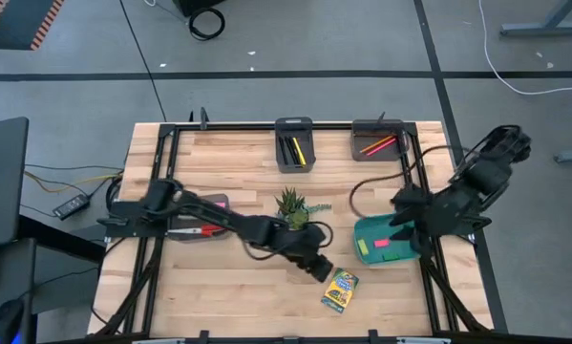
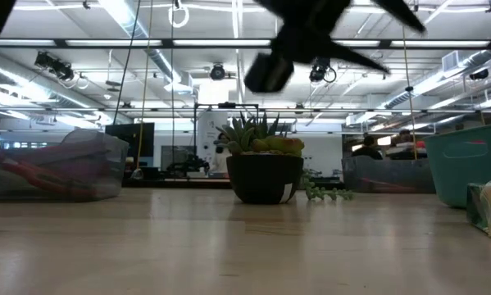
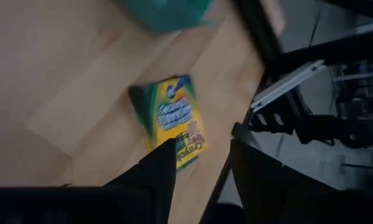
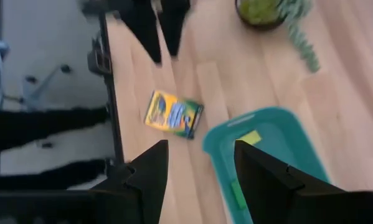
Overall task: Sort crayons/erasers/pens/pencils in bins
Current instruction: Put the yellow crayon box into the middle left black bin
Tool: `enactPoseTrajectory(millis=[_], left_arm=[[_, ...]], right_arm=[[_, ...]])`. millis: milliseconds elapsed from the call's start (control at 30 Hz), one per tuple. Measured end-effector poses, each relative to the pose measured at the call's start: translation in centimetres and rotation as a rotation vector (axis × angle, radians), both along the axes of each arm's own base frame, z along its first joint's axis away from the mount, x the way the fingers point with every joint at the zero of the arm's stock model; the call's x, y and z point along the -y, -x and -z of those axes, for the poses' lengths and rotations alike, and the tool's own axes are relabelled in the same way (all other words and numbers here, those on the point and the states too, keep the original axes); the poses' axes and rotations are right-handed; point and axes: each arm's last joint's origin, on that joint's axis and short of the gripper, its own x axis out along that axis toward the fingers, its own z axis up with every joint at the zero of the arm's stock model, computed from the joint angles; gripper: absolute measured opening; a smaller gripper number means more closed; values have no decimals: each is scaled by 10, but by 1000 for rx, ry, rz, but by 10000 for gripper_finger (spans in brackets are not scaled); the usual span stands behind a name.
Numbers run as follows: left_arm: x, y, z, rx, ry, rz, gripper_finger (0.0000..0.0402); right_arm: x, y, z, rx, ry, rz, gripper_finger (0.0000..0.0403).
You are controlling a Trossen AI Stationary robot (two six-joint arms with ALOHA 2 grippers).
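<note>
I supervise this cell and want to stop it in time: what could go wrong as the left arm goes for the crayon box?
1. The crayon box lies flat near the table's front edge; the open left gripper might push it off rather than grasp it.
2. The potted plant sits close beside the left arm and could get knocked.
3. The right gripper, open over the teal bin, is near; the arms might collide.

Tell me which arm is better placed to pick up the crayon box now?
The left. Its open gripper hangs just beside the crayon box, which its wrist view shows between the fingers. The right gripper waits over the teal bin.
</note>
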Motion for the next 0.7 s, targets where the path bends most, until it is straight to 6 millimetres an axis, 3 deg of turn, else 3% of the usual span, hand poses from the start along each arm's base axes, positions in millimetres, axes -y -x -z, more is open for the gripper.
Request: enactPoseTrajectory(millis=[233,700], left_arm=[[-9,-22,38,-159,135,26,160],[2,-22,41,-93,19,75,161]], right_arm=[[16,18,-11,87,-32,54,188],[16,15,-10,124,85,-7,188]])
